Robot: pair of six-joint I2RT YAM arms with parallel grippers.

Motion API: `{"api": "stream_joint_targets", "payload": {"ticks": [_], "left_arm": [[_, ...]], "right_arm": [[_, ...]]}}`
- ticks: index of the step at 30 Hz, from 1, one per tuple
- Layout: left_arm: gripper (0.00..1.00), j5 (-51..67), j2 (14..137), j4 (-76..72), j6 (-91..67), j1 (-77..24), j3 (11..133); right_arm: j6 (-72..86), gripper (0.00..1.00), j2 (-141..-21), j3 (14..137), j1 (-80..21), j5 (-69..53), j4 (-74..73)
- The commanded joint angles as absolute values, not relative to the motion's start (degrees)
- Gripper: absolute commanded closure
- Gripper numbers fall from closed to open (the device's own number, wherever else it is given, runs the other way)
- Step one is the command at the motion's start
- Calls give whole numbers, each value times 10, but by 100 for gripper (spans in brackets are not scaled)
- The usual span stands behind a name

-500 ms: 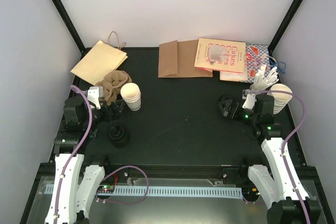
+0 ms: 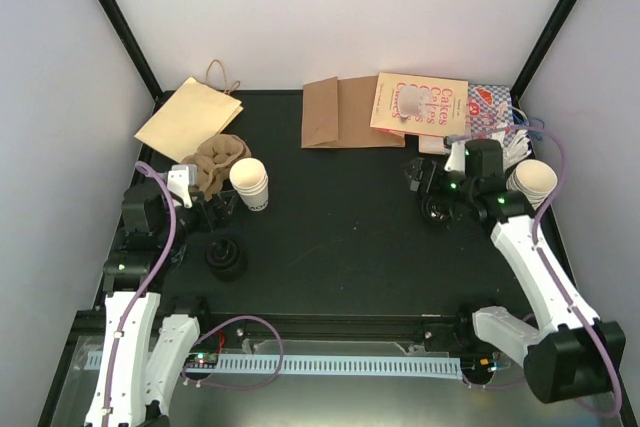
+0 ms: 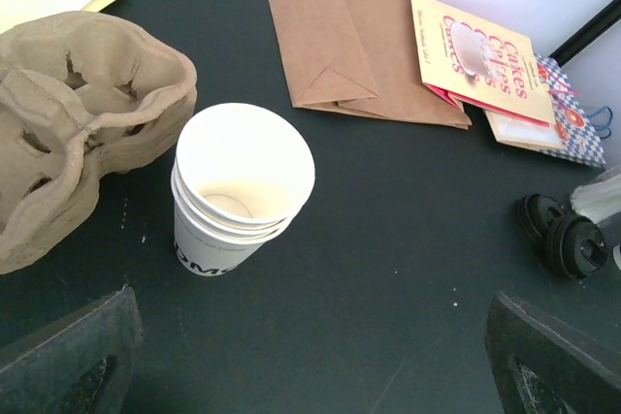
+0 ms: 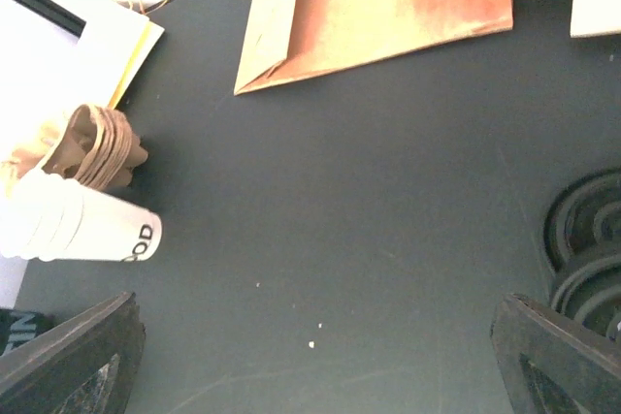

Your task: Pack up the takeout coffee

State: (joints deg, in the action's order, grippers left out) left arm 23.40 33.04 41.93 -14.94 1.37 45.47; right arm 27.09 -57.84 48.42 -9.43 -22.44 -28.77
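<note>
Cup (image 3: 243, 191) upright, just ahead of my left tool (image 3: 310, 361).
Both tools gape wide, holding nothing; the cup stands mouth up beside the carrier (image 3: 78, 113), far across from my right tool (image 4: 315, 356).

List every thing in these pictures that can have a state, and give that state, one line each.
white paper cup: upright, no lid on it, empty.
cup carrier: slots empty, beside the cup.
brown paper bags: folded flat, lying down.
black lids: off the cup, lying apart from it.
left gripper: jaws open, holding nothing.
right gripper: jaws open, holding nothing.
</note>
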Motion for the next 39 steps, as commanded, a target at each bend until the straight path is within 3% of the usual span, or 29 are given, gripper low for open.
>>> {"api": "stream_joint_targets", "payload": {"ticks": [1, 14, 21, 39], "left_arm": [[1, 224, 337, 410, -146, 11, 456], [1, 229, 346, 412, -144, 10, 454], [1, 230, 346, 411, -143, 10, 453], [1, 227, 355, 414, -141, 9, 456]], "right_arm": [[245, 0, -635, 555, -133, -130, -296], [209, 0, -879, 769, -150, 82, -384], [193, 0, -1021, 926, -130, 137, -475], [118, 0, -1183, 1108, -47, 72, -474]]}}
